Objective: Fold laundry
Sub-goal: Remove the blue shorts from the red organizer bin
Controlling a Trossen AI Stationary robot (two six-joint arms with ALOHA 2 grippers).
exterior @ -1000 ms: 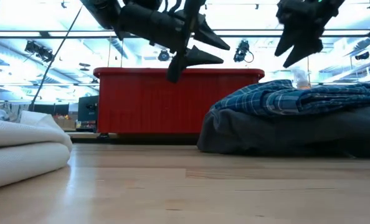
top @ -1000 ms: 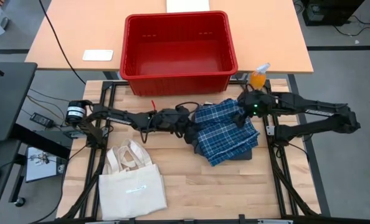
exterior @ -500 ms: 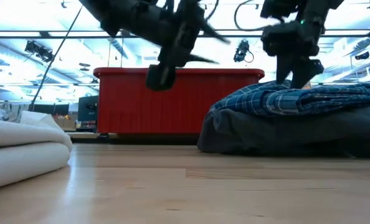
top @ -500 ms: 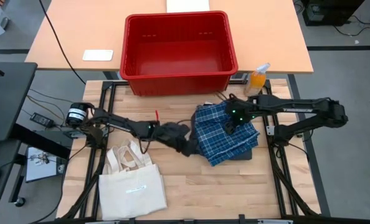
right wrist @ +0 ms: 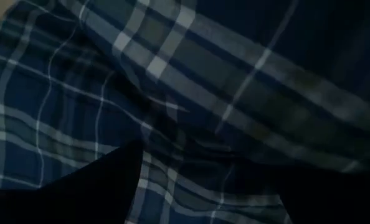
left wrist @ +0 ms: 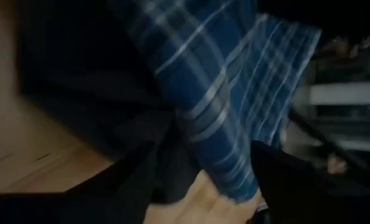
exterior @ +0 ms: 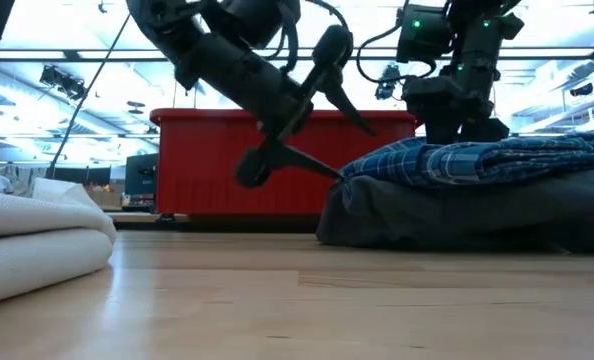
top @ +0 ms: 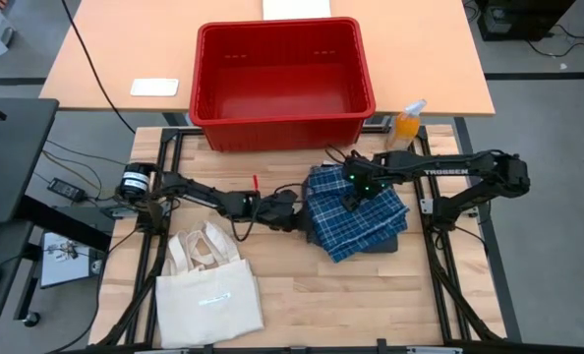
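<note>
From above, a folded blue-and-white plaid cloth piece (top: 356, 209) lies on a dark charcoal garment (top: 382, 245), the small stack sitting on the right half of the pale wooden slatted table (top: 302, 295), in front of the big red plastic basket (top: 282, 84). The left gripper (top: 294, 218) reaches in at the stack's left edge, while the right gripper (top: 354, 197) is down on top of the plaid. The overhead picture cannot show how either tool's fingers stand. The table-level camera does: the left gripper (exterior: 322, 130) has its two dark fingers spread wide, one angled up and one pointing at the plaid's edge, holding nothing. There the right gripper (exterior: 447, 128) meets the plaid (exterior: 477, 160), but whether it pinches cloth I cannot tell. The left wrist camera sees the plaid's edge (left wrist: 222, 106) over dark fabric (left wrist: 91, 106); the right wrist camera is filled with plaid (right wrist: 172, 106) close up. A cream canvas tote bag with handles (top: 208, 290) lies near the table's front left corner, well apart from the stack.
</note>
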